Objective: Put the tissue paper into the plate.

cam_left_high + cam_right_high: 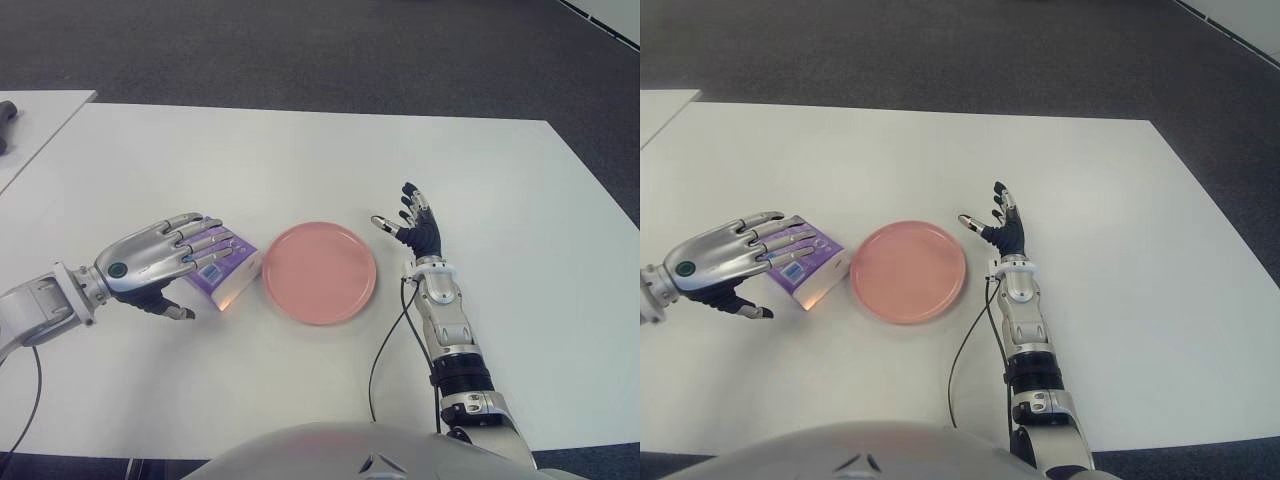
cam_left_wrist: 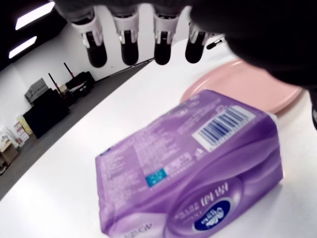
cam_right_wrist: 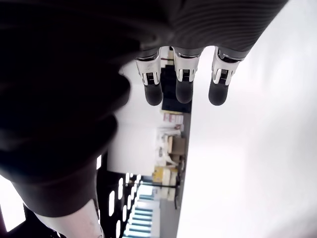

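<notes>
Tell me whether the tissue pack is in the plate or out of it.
Out. The tissue pack lies on the table beside the pink plate, under the left hand.

A purple tissue pack [image 2: 198,168] lies on the white counter [image 2: 74,163], its barcode panel facing up and a blue oval logo on the near end. Four dark fingertips [image 2: 130,47] of the left hand [image 2: 143,34] hang above the pack, spread side by side and clear of its wrapper. Just beyond the pack sits a pink plate [image 2: 247,84], its rim very near the pack's far corner. Dark furniture stands in the room behind the counter.
</notes>
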Motion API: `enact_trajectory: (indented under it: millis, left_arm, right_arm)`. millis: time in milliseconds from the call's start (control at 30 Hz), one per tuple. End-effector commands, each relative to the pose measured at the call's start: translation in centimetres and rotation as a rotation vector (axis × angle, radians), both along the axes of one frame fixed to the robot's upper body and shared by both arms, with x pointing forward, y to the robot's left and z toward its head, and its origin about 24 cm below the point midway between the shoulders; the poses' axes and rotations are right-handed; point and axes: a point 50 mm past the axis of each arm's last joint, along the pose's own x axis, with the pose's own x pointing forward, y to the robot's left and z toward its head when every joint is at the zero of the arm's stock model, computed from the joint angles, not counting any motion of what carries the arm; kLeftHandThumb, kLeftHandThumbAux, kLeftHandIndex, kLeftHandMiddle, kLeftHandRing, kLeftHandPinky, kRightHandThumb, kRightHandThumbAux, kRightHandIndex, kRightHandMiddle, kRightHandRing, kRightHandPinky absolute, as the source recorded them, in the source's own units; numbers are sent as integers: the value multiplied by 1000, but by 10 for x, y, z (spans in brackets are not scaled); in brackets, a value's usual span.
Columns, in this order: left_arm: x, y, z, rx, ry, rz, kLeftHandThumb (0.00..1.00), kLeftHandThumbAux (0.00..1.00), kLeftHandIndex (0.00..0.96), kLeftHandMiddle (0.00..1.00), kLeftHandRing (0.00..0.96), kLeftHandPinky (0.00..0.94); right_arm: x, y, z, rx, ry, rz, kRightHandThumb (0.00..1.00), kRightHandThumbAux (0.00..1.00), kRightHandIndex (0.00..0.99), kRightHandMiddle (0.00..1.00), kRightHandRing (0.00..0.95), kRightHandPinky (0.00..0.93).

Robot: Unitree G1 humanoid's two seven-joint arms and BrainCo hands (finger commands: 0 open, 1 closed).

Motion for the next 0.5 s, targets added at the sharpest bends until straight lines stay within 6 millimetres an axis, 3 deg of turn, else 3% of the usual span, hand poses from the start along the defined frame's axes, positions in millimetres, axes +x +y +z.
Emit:
enact_trajectory:
  millis: [33,500]
  left_arm:
    - [4,2,-3,37,31,19,298,275,0,0,0,0]
    - [9,6,-6,47,18,18,319,283,0,0,0,0]
  right_arm:
    - [-2,-1,-6,1,33,-8,0,853,40,39,33,67]
    - [-3,-1,-5,1,33,-8,0,853,40,39,33,67]
